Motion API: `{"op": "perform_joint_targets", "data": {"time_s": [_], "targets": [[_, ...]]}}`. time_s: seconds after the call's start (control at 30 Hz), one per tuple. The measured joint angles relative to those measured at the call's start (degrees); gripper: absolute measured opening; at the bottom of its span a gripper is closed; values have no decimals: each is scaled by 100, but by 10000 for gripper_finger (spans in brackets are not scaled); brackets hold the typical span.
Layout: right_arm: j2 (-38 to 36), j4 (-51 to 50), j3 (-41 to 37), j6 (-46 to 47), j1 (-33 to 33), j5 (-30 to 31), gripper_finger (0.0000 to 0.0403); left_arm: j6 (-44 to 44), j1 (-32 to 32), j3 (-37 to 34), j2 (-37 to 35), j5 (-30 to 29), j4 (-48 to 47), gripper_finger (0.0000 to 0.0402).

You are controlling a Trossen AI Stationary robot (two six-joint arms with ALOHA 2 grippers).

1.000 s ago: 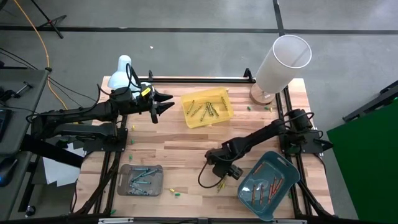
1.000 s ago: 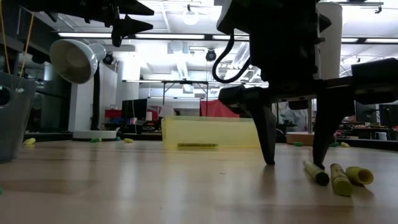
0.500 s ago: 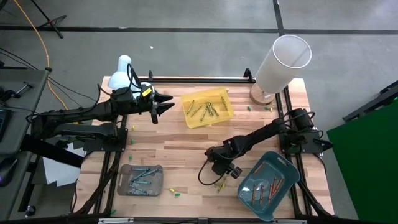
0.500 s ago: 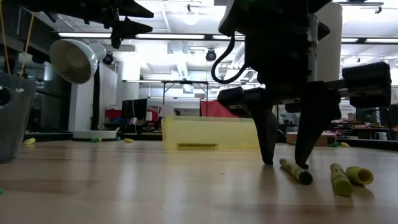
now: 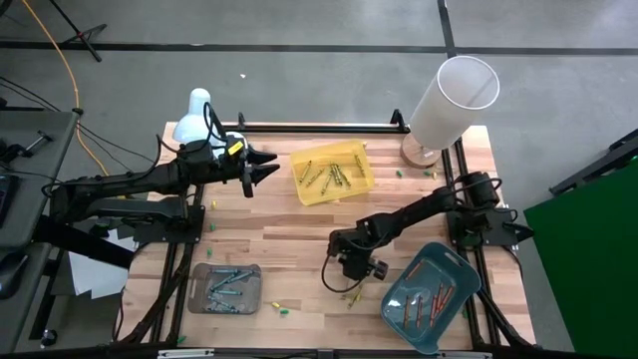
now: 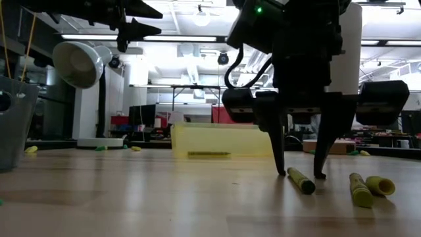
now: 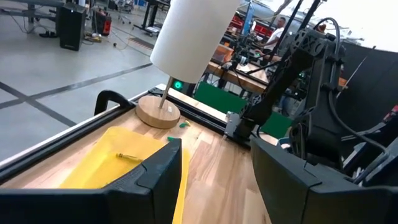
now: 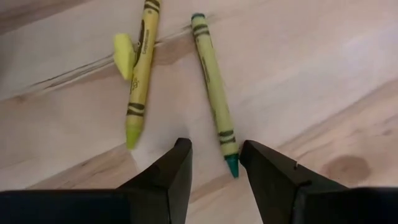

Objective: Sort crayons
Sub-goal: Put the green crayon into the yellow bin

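Two yellow-green crayons lie on the bare table point(image 5: 299, 224) near its front edge. The green-tipped crayon point(image 8: 214, 93) lies nearest the right gripper point(image 8: 214, 163), one tip just between the fingertips, its long axis running away from the fingers and slightly askew. The second crayon point(image 8: 140, 71) lies just beside it, roughly parallel, with a yellow scrap point(image 8: 122, 48) touching it. Right gripper jaws stand partly apart, gripping nothing, fingertips at the wood. Judgement: the right arm is far nearer. The left gripper point(image 5: 261, 166) waits open, well apart, beside the yellow tray point(image 5: 365, 178).
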Motion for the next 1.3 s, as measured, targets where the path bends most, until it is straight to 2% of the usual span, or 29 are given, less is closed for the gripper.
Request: {"op": "perform_joint_targets", "data": {"time_s": [0.47, 0.63, 0.77, 0.8, 1.07, 1.3], "targets": [[257, 400, 24, -64, 3, -363, 141, -326, 0, 2, -1, -28, 0, 181], [278, 365, 26, 146, 11, -324, 98, -371, 0, 0, -1, -30, 0, 181], [284, 305, 37, 466, 13, -163, 22, -371, 0, 2, -1, -28, 0, 181], [283, 288, 37, 556, 13, -133, 13, -370, 0, 1, -1, -28, 0, 181], [-12, 88, 24, 1464, -43, 372, 5, -365, 34, 1, -1, -28, 4, 181], [-533, -1037, -12, 1800, -580, 1252, 2, -196, 204, 2, -1, -40, 51, 181]]}}
